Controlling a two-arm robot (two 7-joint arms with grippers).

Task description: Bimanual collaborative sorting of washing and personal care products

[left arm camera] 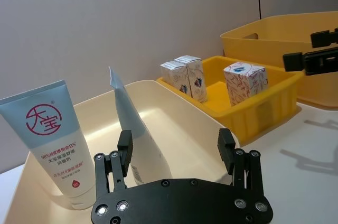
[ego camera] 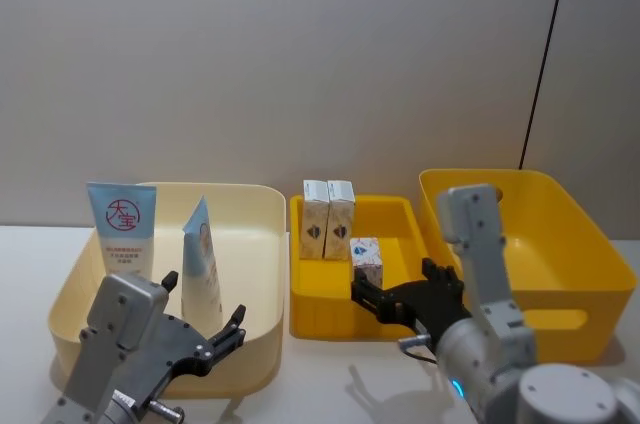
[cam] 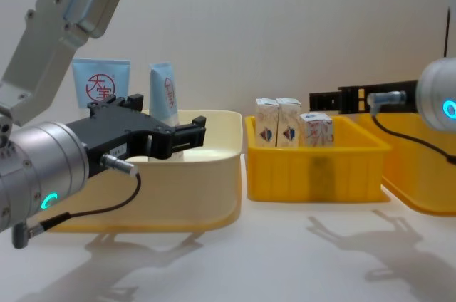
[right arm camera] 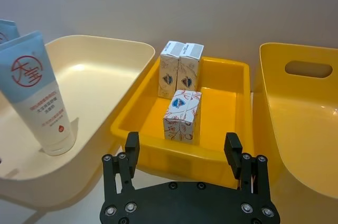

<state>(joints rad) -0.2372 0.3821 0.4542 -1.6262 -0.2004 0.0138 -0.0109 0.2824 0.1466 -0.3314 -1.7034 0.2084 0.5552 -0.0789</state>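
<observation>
Two white squeeze tubes with pale-blue ends stand in the cream bin (ego camera: 262, 274): one with a red round logo (ego camera: 122, 227) at the back left, the other (ego camera: 201, 264) edge-on nearer the middle. Three cream cartons sit in the small yellow tray (ego camera: 330, 319): a pair (ego camera: 328, 206) at the back and a single one (ego camera: 366, 262) nearer the front. My left gripper (ego camera: 215, 339) hangs open and empty over the cream bin's front wall, short of the tubes (left arm camera: 129, 123). My right gripper (right arm camera: 182, 145) stands open and empty at the tray's front edge, just before the single carton (right arm camera: 182, 114).
A large yellow bin (ego camera: 580, 314) with a handle slot stands to the right of the tray, and my right arm passes in front of it. All three containers sit side by side on a white table, backed by a plain wall.
</observation>
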